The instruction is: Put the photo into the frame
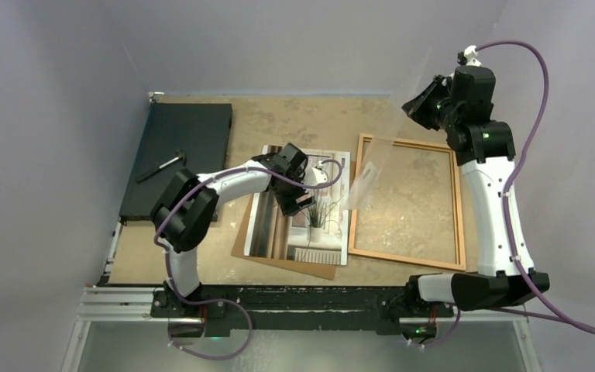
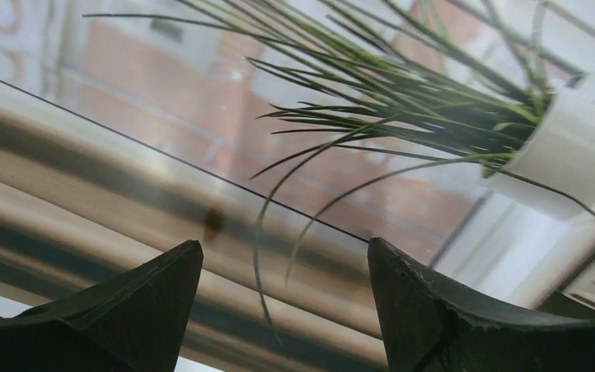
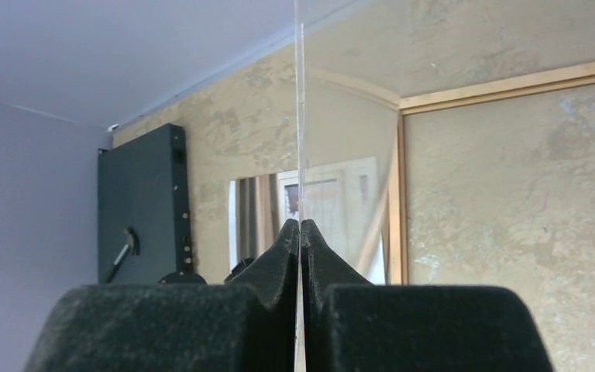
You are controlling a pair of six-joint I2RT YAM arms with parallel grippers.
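While pinched in right gripper (image 3: 300, 229), risk of clear glass pane (image 3: 298, 101) slipping onto orange-brown wooden frame (image 1: 459, 205); also of creasing thin paper photo (image 1: 294, 240) under spread left gripper (image 2: 283, 246).

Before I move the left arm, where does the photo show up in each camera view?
Top external: the photo lies mid-table, left of the frame, under the left hand.
Left wrist: the photo fills the view, below the open hand.
Right wrist: the photo sits near the centre, beyond the glass pane pinched in the right hand.
Shared landmark: the frame's wooden rail beside the photo, in top and right wrist views only.
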